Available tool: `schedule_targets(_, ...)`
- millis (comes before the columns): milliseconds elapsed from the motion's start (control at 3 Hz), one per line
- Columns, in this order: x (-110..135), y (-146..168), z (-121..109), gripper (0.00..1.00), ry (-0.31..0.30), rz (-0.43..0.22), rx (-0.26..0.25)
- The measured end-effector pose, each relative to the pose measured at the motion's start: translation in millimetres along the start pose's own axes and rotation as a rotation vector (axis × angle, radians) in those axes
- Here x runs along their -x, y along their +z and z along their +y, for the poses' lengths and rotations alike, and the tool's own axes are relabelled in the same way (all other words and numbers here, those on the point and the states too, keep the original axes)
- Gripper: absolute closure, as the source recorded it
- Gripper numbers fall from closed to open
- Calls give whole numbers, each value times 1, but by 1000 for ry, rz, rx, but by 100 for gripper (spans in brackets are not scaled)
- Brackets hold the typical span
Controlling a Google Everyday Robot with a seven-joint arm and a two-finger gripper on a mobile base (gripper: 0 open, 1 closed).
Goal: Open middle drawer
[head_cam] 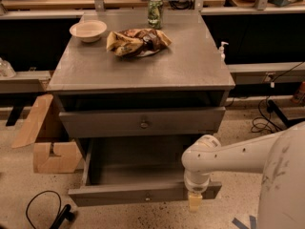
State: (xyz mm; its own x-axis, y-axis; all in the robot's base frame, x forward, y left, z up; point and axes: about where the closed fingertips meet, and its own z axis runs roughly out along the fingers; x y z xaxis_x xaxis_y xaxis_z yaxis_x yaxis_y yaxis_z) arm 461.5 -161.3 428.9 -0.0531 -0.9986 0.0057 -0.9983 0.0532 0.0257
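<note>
The middle drawer (pixel 136 163) of the grey cabinet is pulled far out and shows a plain grey inside. Its front (pixel 119 195) carries a small round knob (pixel 147 196) at centre. My gripper (pixel 194 202) hangs from the white arm (pixel 228 156), which comes in from the right. The gripper is at the right part of the drawer's front, with a fingertip showing below its bottom edge. The drawer above (pixel 143 122) has a round knob (pixel 144 123) and stands slightly out, with a dark gap beneath the cabinet top.
On the cabinet top (pixel 181 66) are a white bowl (pixel 88 30), a crumpled snack bag (pixel 136 42) and a green can (pixel 155 12). A cardboard box (pixel 45 137) lies left of the cabinet. Cables (pixel 43 209) lie on the floor at bottom left and at the right (pixel 267 120).
</note>
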Motion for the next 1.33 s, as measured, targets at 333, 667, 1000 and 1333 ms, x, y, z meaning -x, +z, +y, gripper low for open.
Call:
schedule_targets(333,0,0,0,0,0,0,1)
schedule_targets(667,1,-7,-5,0,-20,-7,15)
schedule_targets(1000,12,-35,-28,15,-58,11,29)
schedule_targets(1333,26,-56,-53,38,-98,49,47)
